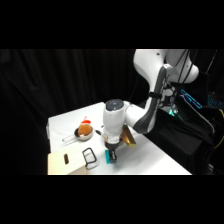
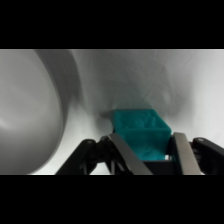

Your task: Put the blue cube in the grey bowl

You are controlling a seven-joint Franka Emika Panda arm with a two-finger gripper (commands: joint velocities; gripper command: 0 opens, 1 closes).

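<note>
The blue cube [image 2: 141,125] sits between my two fingers in the wrist view, their tips at its left and right sides. My gripper [image 2: 144,139] is closing on it. A broad grey curved wall fills the left of that view, the grey bowl [image 2: 30,117], close beside the cube. In the side view the gripper [image 1: 112,156] reaches down to the table near its front edge, with the cube [image 1: 108,158] showing as a cyan patch at the fingertips. I cannot make out the bowl in the side view.
A small handled pan [image 1: 80,133] with an orange item stands behind and left of the gripper. A pale wooden board [image 1: 67,163] lies at the front left, a black-framed object [image 1: 89,158] beside it. A brown object [image 1: 129,138] lies behind the gripper.
</note>
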